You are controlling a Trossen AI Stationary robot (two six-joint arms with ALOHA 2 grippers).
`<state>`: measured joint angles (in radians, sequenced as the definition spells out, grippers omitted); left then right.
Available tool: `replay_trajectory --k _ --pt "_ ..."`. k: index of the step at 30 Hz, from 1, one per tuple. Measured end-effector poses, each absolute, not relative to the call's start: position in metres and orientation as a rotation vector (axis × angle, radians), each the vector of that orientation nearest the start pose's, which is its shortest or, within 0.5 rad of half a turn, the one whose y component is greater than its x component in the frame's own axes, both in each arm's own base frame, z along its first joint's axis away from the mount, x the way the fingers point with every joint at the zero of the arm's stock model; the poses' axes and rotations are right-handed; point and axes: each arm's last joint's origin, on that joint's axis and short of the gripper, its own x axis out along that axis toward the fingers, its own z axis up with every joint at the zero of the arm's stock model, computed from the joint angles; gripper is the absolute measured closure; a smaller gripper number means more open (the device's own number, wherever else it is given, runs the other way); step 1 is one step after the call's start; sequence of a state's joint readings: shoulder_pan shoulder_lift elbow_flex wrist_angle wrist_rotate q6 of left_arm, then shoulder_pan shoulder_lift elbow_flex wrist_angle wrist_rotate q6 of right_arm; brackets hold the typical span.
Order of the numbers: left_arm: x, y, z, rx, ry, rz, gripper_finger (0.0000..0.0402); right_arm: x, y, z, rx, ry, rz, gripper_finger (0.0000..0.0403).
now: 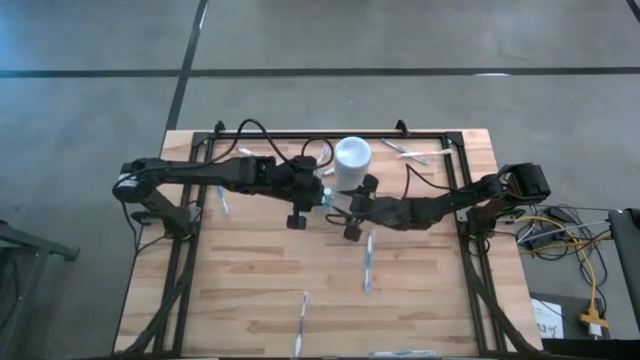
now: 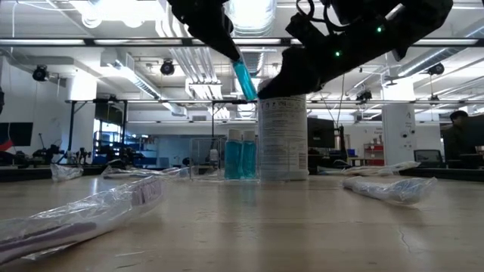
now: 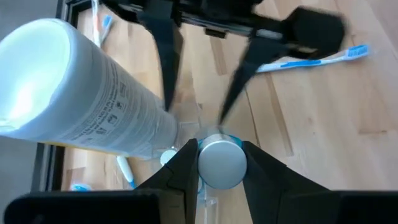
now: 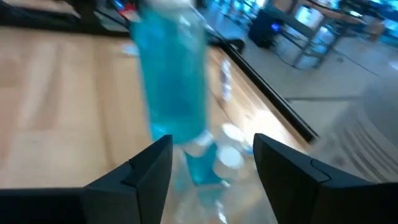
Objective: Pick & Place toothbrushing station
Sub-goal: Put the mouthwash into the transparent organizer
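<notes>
Two tubes point(image 2: 240, 157) standing visible only low, left hand point(image 3: 221, 163) gripping tube point(image 3: 221, 163), right hand point(image 4: 211, 163) open

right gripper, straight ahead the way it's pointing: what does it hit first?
Most likely the teal tube held by the left gripper; it hangs just beyond the open right gripper. Exact depth is unclear.

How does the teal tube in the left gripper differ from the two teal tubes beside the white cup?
The held tube hangs tilted above the table; the standing tubes sit upright low down, beside the white cup. The left gripper clasps the held one; nothing grips the standing pair. All are teal.
</notes>
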<state>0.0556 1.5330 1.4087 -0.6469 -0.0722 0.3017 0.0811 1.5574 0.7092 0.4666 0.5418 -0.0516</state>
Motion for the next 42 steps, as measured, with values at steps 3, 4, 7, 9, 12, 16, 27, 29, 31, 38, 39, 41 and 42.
replay_trajectory --k 3,4,7,9,12,16,27,29,31,38,39,41,42 --pt "0.329 0.024 0.33 0.269 0.781 0.021 0.0305 0.304 0.008 0.187 -0.186 0.433 -0.503 0.0183" --pt "0.329 0.026 0.33 0.254 0.782 0.032 0.0305 0.302 0.008 0.188 -0.181 0.446 -0.521 0.0183" --pt "0.331 0.034 0.326 0.235 0.796 0.06 0.0305 0.293 0.006 0.193 -0.148 0.478 -0.591 0.0187" --pt "0.334 0.039 0.32 0.222 0.816 0.08 0.0305 0.285 0.005 0.198 -0.119 0.491 -0.615 0.0192" --pt "0.337 0.045 0.312 0.199 0.869 0.093 0.0305 0.276 0.004 0.205 -0.086 0.5 -0.625 0.0204" --pt "0.34 0.048 0.309 0.176 0.893 0.102 0.0305 0.267 0.005 0.209 -0.073 0.508 -0.623 0.0224" --pt "0.365 0.052 0.292 0.163 0.978 0.082 0.0305 0.255 0.005 0.206 -0.068 0.502 -0.617 0.0258" --pt "0.37 0.053 0.291 0.174 0.976 0.079 0.0305 0.255 0.005 0.206 -0.068 0.504 -0.617 0.0263" --pt "0.375 0.054 0.29 0.186 0.978 0.076 0.0305 0.255 0.005 0.205 -0.061 0.502 -0.619 0.0267" --pt "0.381 0.057 0.291 0.188 1.01 0.074 0.0305 0.258 0.006 0.203 -0.059 0.495 -0.616 0.028" --pt "0.38 0.057 0.292 0.189 1.018 0.074 0.0305 0.258 0.006 0.202 -0.06 0.498 -0.616 0.0281" --pt "0.378 0.057 0.294 0.195 1.04 0.069 0.0305 0.257 0.005 0.202 -0.062 0.503 -0.616 0.0282" --pt "0.377 0.057 0.295 0.196 1.05 0.069 0.0305 0.258 0.005 0.202 -0.061 0.501 -0.616 0.0282"
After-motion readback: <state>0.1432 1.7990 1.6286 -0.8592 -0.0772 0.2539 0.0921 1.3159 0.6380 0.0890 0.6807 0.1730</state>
